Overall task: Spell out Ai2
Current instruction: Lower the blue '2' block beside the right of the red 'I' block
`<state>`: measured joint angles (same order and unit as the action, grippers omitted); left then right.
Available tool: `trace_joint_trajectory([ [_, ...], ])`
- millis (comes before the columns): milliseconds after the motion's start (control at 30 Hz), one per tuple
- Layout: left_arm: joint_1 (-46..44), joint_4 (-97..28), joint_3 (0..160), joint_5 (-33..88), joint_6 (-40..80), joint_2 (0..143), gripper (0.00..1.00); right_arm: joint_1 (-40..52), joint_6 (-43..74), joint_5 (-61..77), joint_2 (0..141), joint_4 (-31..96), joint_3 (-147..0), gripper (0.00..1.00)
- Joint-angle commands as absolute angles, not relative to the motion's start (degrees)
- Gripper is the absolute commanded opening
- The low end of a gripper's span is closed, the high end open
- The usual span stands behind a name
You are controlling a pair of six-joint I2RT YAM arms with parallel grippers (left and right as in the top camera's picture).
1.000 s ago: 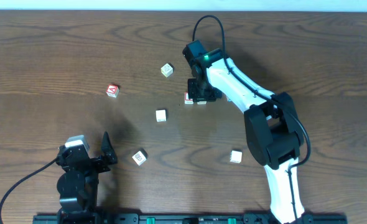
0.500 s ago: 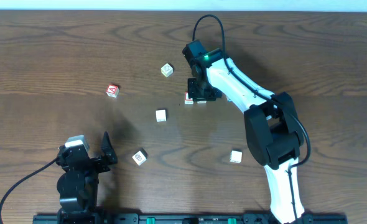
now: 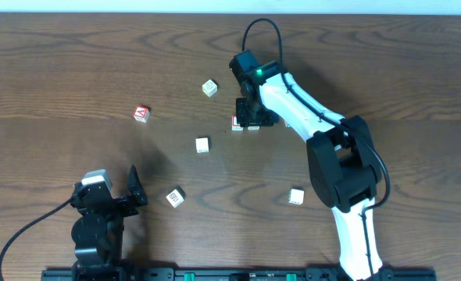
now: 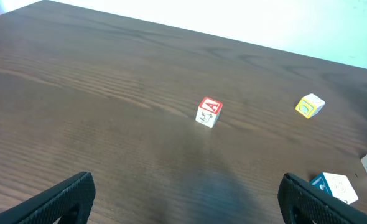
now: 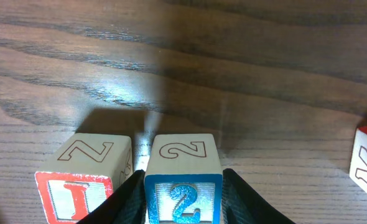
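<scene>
Opening around the 2 block (image 5: 183, 155) at its flat sides, the right gripper (image 5: 182, 196) straddles it on the table (image 5: 264, 62) just beside the I block (image 5: 84, 183); light, rigid wood should grip surely. The left gripper (image 4: 186, 190) gapes empty.

Overhead looks straight down on the whole desk (image 3: 58, 62). Left wrist sits low, gazing across it at the red A block (image 4: 209, 112), overhead's left. Right wrist hovers tight over the 2 block (image 5: 183, 180).

Robot lab bench — wood-grain table (image 3: 58, 62), white arm (image 3: 301, 105), black base rail (image 3: 215, 274).
</scene>
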<state>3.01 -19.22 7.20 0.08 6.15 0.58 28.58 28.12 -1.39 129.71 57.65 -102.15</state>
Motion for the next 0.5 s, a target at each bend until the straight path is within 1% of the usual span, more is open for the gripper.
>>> trace_joint_trajectory([
  [0,3.2,-19.7,5.9,0.7,5.9,0.3,0.95,28.8,28.7,-3.3,130.4,57.2,-101.5,0.40],
  [467,3.2,-19.7,5.9,0.7,5.9,0.3,0.95,28.5,28.7,-6.3,130.4,53.3,-101.5,0.41],
])
